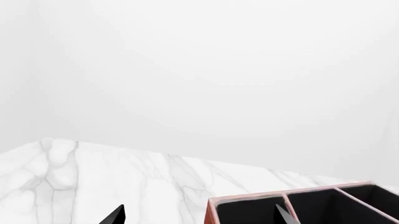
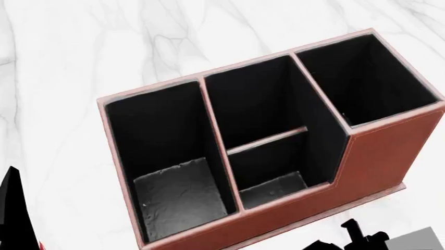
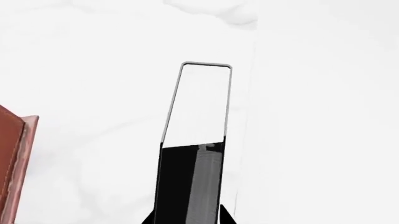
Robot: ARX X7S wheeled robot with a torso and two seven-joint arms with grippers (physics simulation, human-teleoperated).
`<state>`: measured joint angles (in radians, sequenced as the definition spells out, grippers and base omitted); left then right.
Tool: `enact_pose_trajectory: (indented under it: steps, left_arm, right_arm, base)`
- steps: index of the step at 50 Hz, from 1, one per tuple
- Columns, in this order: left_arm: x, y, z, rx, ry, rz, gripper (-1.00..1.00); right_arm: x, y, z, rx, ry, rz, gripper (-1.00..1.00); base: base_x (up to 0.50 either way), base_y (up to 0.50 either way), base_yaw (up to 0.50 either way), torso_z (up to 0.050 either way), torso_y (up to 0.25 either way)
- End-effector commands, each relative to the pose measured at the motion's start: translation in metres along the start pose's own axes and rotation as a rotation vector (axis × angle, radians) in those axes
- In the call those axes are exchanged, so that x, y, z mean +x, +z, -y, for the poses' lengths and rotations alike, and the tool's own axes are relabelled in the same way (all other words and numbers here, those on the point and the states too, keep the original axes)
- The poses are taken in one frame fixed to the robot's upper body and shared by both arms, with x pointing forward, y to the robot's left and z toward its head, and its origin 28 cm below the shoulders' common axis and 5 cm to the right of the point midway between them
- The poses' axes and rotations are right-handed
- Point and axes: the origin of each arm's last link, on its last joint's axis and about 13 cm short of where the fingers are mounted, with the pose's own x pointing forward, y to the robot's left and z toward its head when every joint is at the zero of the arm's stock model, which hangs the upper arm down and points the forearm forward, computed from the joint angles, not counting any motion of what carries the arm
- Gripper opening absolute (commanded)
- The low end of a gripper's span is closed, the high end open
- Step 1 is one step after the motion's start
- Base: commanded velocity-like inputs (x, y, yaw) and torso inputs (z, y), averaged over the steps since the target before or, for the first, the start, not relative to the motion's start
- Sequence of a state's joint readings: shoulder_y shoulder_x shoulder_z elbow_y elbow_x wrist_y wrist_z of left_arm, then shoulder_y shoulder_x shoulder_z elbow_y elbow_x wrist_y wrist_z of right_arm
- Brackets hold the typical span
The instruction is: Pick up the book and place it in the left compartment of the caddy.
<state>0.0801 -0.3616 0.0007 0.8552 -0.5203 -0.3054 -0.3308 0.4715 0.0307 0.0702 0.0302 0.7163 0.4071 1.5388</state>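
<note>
The reddish-brown caddy fills the head view, its three black-lined bays open upward. The left compartment is the long undivided bay with a grey floor, and nothing is in it. In the right wrist view the thin black book stands edge-on, running away from the camera over the white marble. My right gripper is shut on it, one fingertip pressed to each face. A corner of the caddy shows beside it. My left gripper is open and holds nothing, with a corner of the caddy between its tips.
White marble tabletop surrounds the caddy, and its far edge meets a plain white wall. A black part of my left arm shows left of the caddy. Black parts of my right arm sit in front of its right end.
</note>
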Motion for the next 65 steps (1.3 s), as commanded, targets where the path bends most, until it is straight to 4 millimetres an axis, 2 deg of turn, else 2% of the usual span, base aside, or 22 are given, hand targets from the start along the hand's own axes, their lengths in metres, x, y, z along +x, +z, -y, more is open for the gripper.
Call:
enact_pose_trajectory:
  steps: [1, 6, 12, 25, 34, 36, 42, 50, 58, 65]
  left_arm:
    - [0.000, 0.000, 0.000, 0.000, -0.001, 0.000, 1.00]
    - [0.000, 0.000, 0.000, -0.001, 0.000, 0.000, 1.00]
    - [0.000, 0.000, -0.001, -0.004, -0.001, -0.001, 1.00]
    - [0.000, 0.000, 0.000, -0.006, -0.002, -0.001, 1.00]
    - [0.000, 0.000, -0.001, -0.005, -0.001, -0.001, 1.00]
    - [0.000, 0.001, 0.000, -0.006, -0.002, 0.002, 1.00]
    - [0.000, 0.002, -0.001, -0.005, -0.002, 0.003, 1.00]
    - [0.000, 0.001, -0.001, -0.004, -0.001, 0.002, 1.00]
    - [0.000, 0.001, -0.001, -0.004, -0.002, 0.003, 1.00]
    - [-0.001, 0.002, -0.001, -0.003, -0.003, 0.005, 1.00]
  right_arm:
    - [0.002, -0.001, 0.004, -0.046, 0.024, 0.069, -1.00]
    - [0.001, 0.004, 0.004, 0.004, 0.009, 0.099, -1.00]
    - [-0.009, 0.021, 0.009, 0.138, 0.072, 0.181, -1.00]
    - [-0.022, 0.038, 0.017, 0.198, 0.065, 0.268, -1.00]
    - [-0.032, 0.049, 0.022, 0.197, 0.098, 0.374, -1.00]
    - [-0.037, 0.053, 0.024, 0.189, 0.144, 0.474, -1.00]
    - [-0.046, 0.057, 0.027, 0.157, 0.191, 0.610, -1.00]
    - [-0.056, 0.065, 0.029, 0.138, 0.191, 0.724, -1.00]
    - [-0.070, 0.072, 0.034, 0.071, 0.292, 0.951, -1.00]
    - [-0.080, 0.078, 0.036, 0.045, 0.315, 1.045, -1.00]
  base:
    - [0.00, 0.00, 0.00, 0.000, 0.000]
    - [0.00, 0.00, 0.00, 0.000, 0.000]
    - [0.00, 0.00, 0.00, 0.000, 0.000]
    - [0.00, 0.00, 0.00, 0.000, 0.000]
    - [0.00, 0.00, 0.00, 0.000, 0.000]
    - [0.00, 0.00, 0.00, 0.000, 0.008]
    - [0.00, 0.00, 0.00, 0.000, 0.000]
    - [0.00, 0.00, 0.00, 0.000, 0.001]
    - [0.00, 0.00, 0.00, 0.000, 0.000]
    - [0.00, 0.00, 0.00, 0.000, 0.001]
